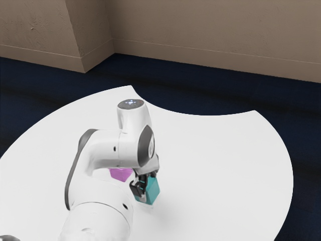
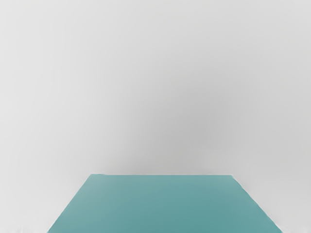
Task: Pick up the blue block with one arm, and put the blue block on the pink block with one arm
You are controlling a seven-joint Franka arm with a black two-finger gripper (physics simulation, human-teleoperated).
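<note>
One round white table [image 1: 225,150] bears one white robot arm [image 1: 100,155] and two blocks. The one teal-blue cube [image 1: 152,191] sits low at the table surface, right under the black gripper [image 1: 142,190]; whether it is clasped cannot be told. The one pink block [image 1: 120,174] lies just beside it, partly behind the arm.

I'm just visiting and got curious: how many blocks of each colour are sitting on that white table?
Blue block: 1
Pink block: 1, partly hidden behind the arm
Total: 2
</note>
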